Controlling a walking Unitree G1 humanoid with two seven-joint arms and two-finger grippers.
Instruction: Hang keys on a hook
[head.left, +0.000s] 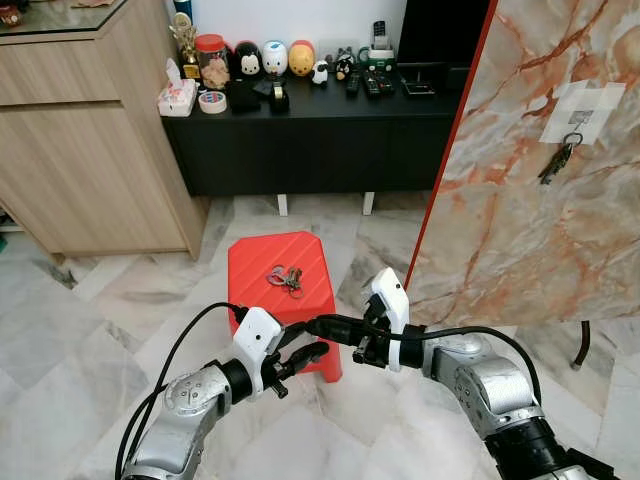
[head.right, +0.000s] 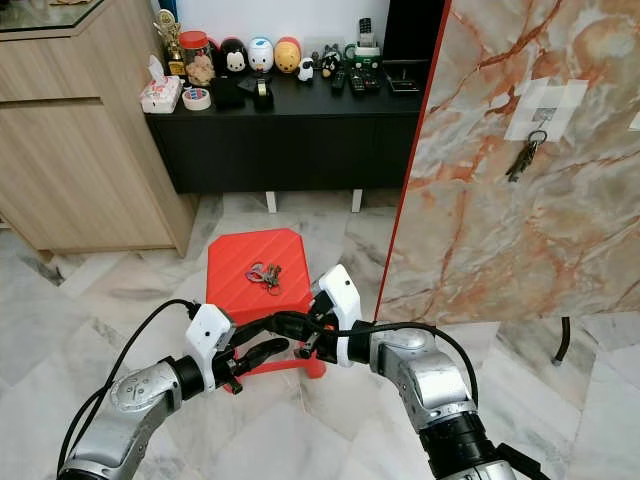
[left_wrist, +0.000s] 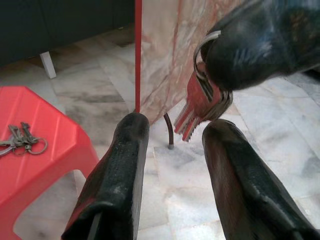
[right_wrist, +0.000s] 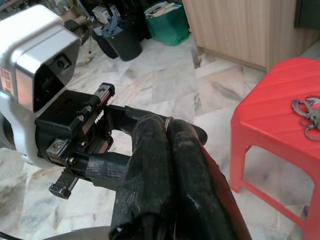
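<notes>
Left wrist view shows the right gripper clamped on a red key bunch just above the left gripper's spread fingers, with another key ring on the red stool beyond.

**Four cameras, one red stool in common**

The two head cameras look from high up, forward and down, at the marble floor. The red stool stands in the middle, the black cabinet at 12 o'clock, the marble panel at 2 o'clock. The right eye sees the same scene, a little shifted.

The left wrist camera sits very near its own fingers and faces the foot of the panel; it shares the stool's corner with the head views.

The right wrist camera looks close along its fingers, back toward the left gripper; the stool is also here.
</notes>
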